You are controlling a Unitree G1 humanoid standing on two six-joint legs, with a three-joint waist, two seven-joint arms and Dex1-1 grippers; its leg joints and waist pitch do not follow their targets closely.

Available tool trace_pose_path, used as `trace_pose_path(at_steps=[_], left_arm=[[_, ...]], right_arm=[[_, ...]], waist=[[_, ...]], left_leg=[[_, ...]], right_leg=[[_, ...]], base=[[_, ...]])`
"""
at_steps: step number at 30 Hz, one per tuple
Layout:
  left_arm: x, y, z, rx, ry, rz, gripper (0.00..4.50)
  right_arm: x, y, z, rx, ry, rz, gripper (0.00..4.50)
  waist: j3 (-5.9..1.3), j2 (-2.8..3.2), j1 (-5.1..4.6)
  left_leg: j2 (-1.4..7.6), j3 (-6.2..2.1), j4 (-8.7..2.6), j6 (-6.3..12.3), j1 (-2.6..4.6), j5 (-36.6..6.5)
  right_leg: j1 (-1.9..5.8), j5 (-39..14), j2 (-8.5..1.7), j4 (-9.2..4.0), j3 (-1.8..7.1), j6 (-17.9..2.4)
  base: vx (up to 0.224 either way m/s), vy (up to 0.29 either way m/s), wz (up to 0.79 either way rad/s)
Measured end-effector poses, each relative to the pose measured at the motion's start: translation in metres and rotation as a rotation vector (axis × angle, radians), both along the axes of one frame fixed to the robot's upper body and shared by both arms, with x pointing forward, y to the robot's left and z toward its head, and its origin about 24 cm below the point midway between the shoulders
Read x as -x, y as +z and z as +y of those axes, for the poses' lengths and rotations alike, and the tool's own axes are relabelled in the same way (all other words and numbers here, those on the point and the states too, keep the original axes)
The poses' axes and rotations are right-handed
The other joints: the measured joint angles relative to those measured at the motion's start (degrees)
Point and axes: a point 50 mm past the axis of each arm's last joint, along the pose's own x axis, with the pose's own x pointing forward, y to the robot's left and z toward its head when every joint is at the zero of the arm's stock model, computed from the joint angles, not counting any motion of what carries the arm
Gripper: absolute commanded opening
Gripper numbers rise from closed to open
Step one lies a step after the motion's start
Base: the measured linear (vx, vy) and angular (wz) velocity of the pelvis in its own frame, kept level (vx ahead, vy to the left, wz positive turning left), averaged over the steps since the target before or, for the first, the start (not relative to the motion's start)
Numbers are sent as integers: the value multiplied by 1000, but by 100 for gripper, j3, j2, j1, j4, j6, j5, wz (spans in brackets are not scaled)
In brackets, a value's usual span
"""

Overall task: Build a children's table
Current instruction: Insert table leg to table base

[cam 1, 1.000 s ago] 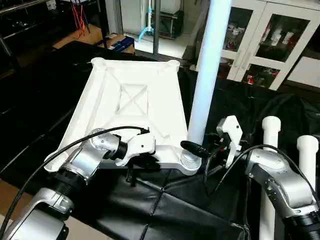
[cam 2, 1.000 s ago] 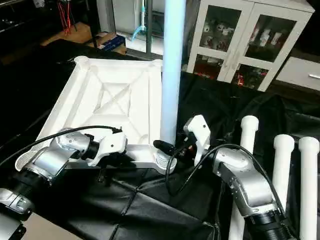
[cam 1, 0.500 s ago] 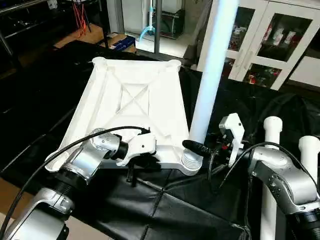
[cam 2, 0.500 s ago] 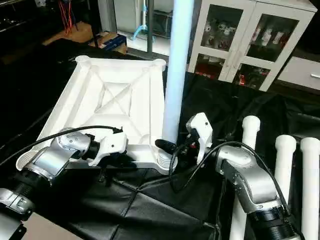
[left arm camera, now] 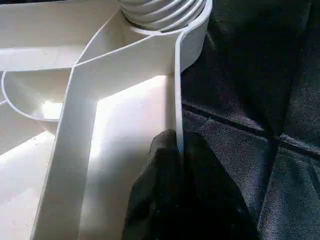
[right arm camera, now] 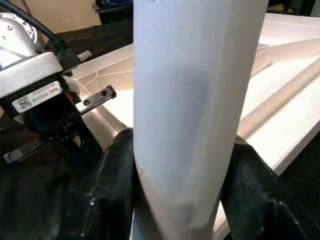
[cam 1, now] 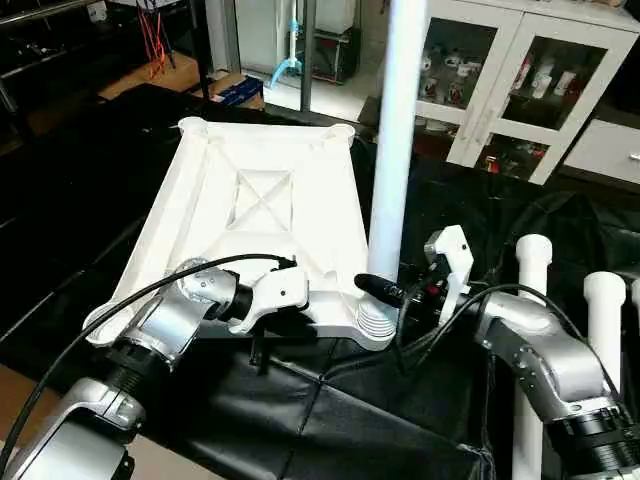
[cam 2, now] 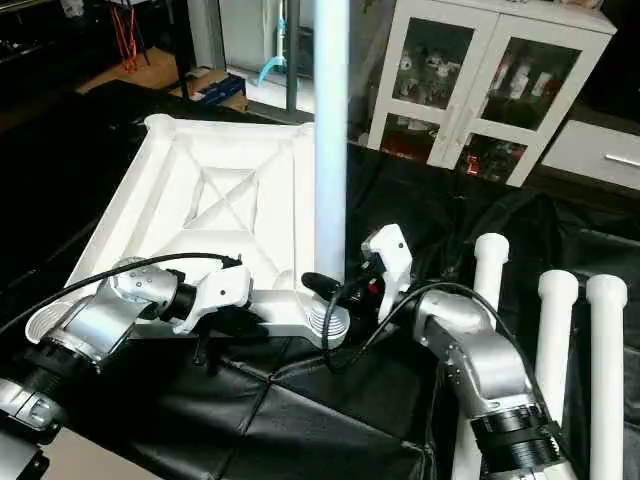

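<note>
A black sheet (cam 1: 330,420) covers the work surface, with a white glass-door cabinet (cam 1: 520,80) standing behind it. On the sheet lies the children's table top (cam 1: 265,215), turned upside down so its ribbed, X-braced underside faces up, round sockets at the corners. The near right socket (cam 1: 377,322) has a ringed collar, and a long white leg (cam 1: 393,150) stands upright in it, rising past the top of the eye views.

The right hand (cam 1: 395,293) grips this leg low down, just above the socket — in the right wrist view its two black fingers (right arm camera: 112,180) press on either side of the white tube. The left hand (cam 1: 268,325) is at the near edge of the table top, to the left of that socket; the left wrist view shows its black fingers (left arm camera: 170,195) closed on the thin upright rim of the edge, one on each side.

Further right, on the black sheet beside the right arm, three more white legs (cam 2: 555,340) lie side by side, their rounded ends pointing away from the robot. Cardboard boxes (cam 1: 235,85) sit on the floor beyond the far edge.
</note>
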Motion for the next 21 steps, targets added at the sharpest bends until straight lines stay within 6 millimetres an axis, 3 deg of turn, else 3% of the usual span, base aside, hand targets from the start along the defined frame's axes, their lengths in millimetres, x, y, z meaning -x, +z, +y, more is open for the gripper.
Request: trace_pose_path(at_steps=[9,21], left_arm=[[0,0,0,0,0,0,1],[2,0,-2,0,-3,-1,1]], right_arm=[[1,-1,-2,-9,-18,-10,185],[23,-19,-16,-194,-194,-14,185]], waist=[[-8,-13,-25],[-19,-17,-14]], left_leg=[[0,-1,0,0,-1,0],[0,-1,-2,0,-3,-1]], right_leg=[[1,0,0,-1,-1,0],[2,-8,-1,-8,-2,6]], base=[[0,0,0],[0,0,0]])
